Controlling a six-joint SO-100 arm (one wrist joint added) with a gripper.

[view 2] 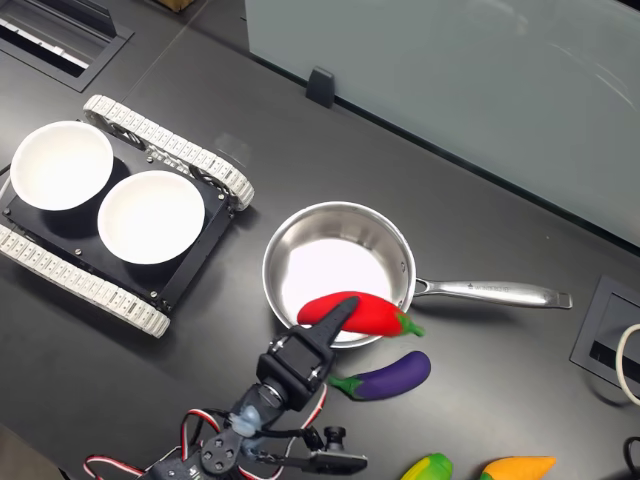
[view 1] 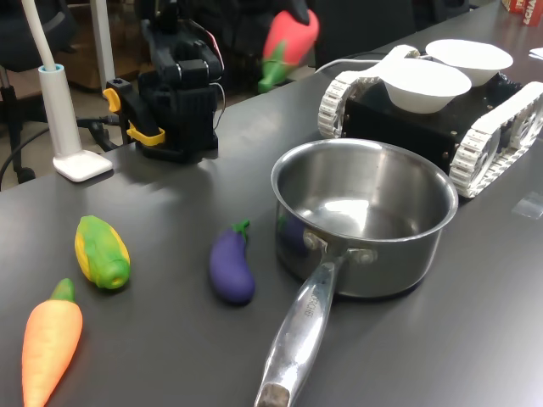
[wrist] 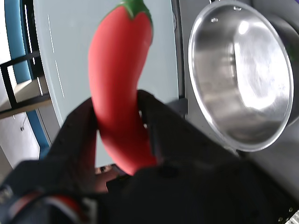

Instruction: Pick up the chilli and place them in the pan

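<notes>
Wrist view: end effector (wrist: 119,135) raised, clamping chilli (wrist: 119,84) aloft near pan (wrist: 243,74) rim

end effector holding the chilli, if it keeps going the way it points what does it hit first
Probably the pan: the end effector, shut on the chilli, points over its near rim. Height is unclear, so it might pass above.

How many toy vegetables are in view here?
4: chilli held aloft in the gripper; eggplant beside the pan; corn and carrot on the table at the first exterior view's left.
</notes>
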